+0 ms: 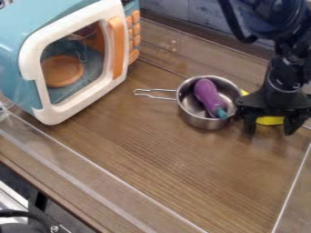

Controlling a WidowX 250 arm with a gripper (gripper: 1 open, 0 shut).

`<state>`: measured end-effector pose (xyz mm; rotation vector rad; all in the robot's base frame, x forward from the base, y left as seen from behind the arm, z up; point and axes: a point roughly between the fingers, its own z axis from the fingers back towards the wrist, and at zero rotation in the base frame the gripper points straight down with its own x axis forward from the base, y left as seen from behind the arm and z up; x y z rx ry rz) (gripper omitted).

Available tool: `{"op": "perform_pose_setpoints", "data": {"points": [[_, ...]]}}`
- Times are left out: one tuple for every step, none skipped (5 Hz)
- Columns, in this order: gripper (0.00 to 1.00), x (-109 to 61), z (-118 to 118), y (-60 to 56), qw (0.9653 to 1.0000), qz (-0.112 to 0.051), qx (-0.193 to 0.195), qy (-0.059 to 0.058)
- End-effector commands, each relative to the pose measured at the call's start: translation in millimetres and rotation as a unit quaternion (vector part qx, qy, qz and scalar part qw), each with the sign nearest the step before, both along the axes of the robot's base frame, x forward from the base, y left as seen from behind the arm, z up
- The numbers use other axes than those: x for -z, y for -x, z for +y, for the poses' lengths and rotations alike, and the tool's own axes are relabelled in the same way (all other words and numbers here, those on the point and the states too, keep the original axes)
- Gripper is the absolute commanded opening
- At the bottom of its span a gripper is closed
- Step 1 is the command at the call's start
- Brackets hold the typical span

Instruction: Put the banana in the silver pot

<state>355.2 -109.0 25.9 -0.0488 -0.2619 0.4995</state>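
Observation:
The silver pot (pixel 195 111) sits right of the table's middle, its wire handle pointing left, with a purple eggplant (pixel 212 95) lying inside it. My black gripper (pixel 272 121) stands open just right of the pot, lowered to the table with its fingers in front of the yellow banana (pixel 270 116). Only small yellow slivers of the banana show between and beside the fingers; the rest is hidden behind the gripper.
A teal and cream toy microwave (pixel 67 56) with an orange plate inside stands at the back left. Clear plastic walls (pixel 73 159) edge the wooden table along the front and right.

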Motion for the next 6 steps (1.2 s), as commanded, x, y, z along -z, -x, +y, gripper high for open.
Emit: {"op": "perform_pose_setpoints", "data": {"points": [[0.0,-13.5,1,-10.6,0.9996,-0.027,-0.001,0.007],[0.0,-16.6,2,-9.9,0.9997,-0.025,0.003,0.004],[0.0,-27.4,5,-8.2,0.9997,-0.024,0.005,0.002],[0.0,-39.4,8,-6.0,0.9997,-0.024,0.008,0.001],[0.0,-54.2,12,-4.1,0.9996,-0.027,0.01,0.002],[0.0,-83.5,18,-0.6,0.9993,-0.033,0.014,0.011]]}}
